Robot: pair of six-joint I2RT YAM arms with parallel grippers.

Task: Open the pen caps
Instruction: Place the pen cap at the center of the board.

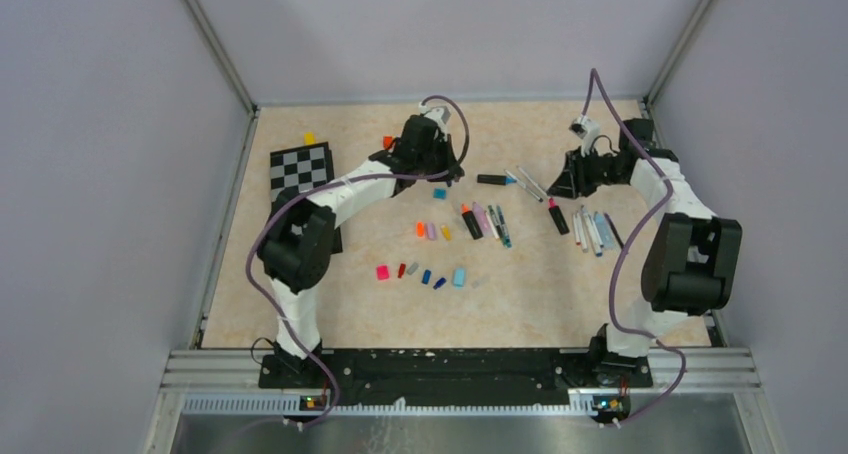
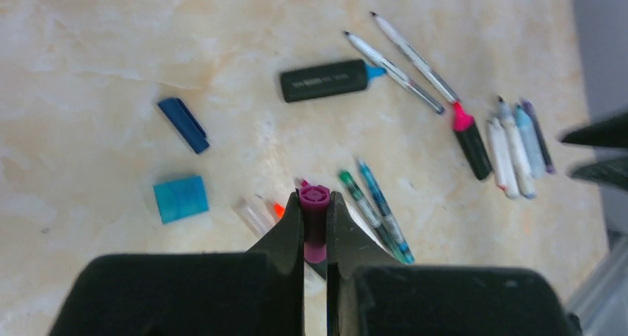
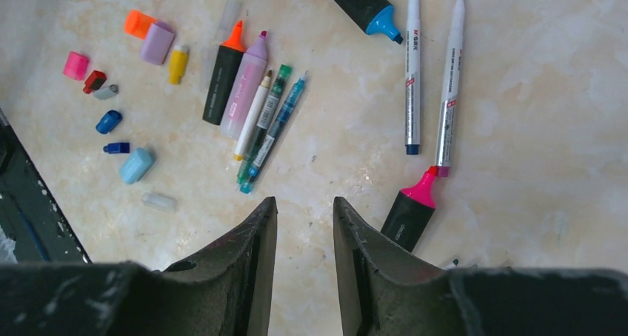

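Pens (image 1: 480, 219) are lying on the surface (image 1: 330, 314), loose caps (image 1: 459, 277) sitting at their 9 o'clock. Left jaws are pinching a purple cap (image 2: 314, 200), its axis pointing toward 12 o'clock. Right jaws are standing part-spread and empty, with a pink highlighter (image 3: 411, 210) lying nearest them, at 3 o'clock.

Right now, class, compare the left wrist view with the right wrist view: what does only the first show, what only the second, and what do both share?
Only left wrist: a purple cap clamped in the left end effector. Only right wrist: a scatter of loose caps, among them a pink cap and a yellow cap. Both: the blue-tipped black highlighter, the pink-tipped black highlighter and the green pen.
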